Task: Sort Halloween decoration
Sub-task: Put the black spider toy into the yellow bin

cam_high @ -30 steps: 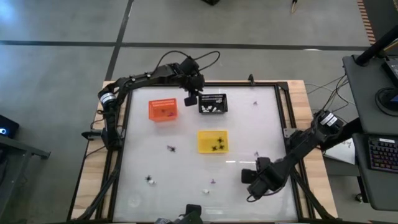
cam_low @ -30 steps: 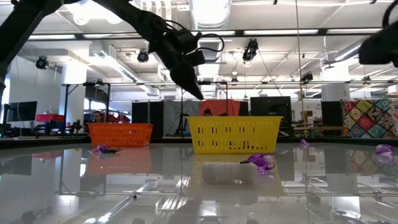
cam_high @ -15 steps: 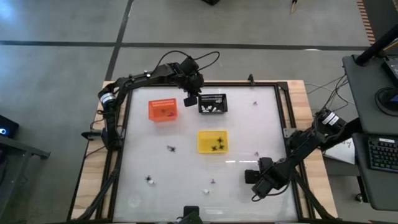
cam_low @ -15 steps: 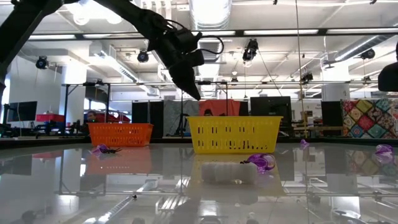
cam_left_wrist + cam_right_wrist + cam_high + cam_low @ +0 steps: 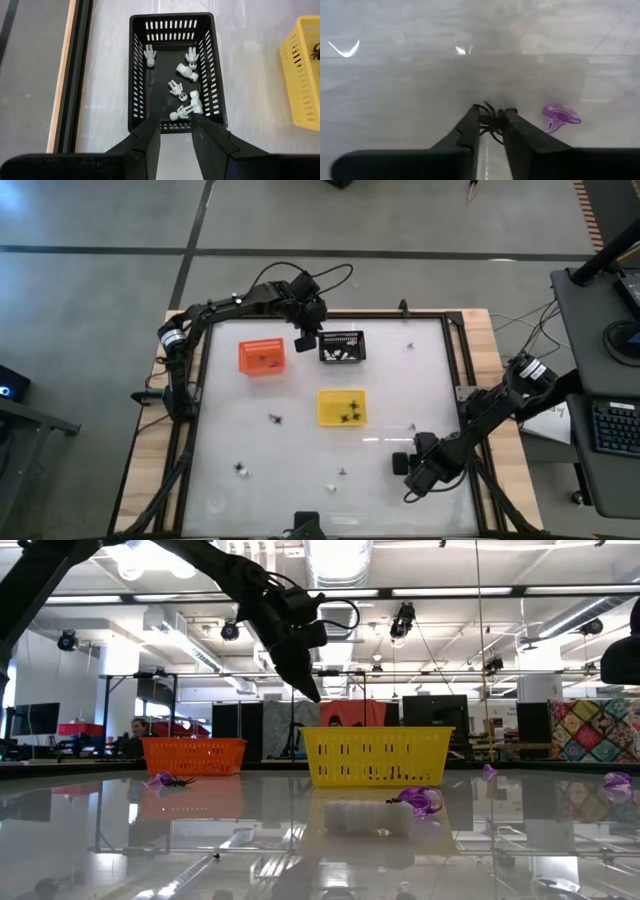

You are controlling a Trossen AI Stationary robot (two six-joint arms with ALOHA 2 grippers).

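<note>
The Halloween decoration is tiny pieces scattered on the white table. My right gripper (image 5: 491, 120) stands at the near right (image 5: 403, 464), shut on a black spider (image 5: 491, 121). A purple piece (image 5: 560, 116) lies on the table just beside it. My left gripper (image 5: 176, 122) hangs open and empty above the left rim of the black basket (image 5: 342, 346) at the far side. Several white skeleton pieces (image 5: 186, 85) lie on that basket's floor. Black spiders lie in the yellow basket (image 5: 342, 407), and the orange basket (image 5: 262, 356) stands to its far left. My right gripper pinches the black spider's body (image 5: 492, 119) between its two fingertips, coming from above and pointing down. The spider's legs (image 5: 496, 137) stick out on both sides of the fingers. The spider is at table level; whether it is lifted cannot be told.
Loose pieces lie on the table at the left (image 5: 274, 419), near left (image 5: 241, 469), near middle (image 5: 342, 472) and far right (image 5: 411, 345). A black frame (image 5: 452, 380) rims the table. In the low view a purple piece (image 5: 420, 800) lies before the yellow basket (image 5: 378, 757).
My right gripper has sunk toward the table at the near right, with a slight shift toward the right edge. My left gripper has kept its place over the black basket.
</note>
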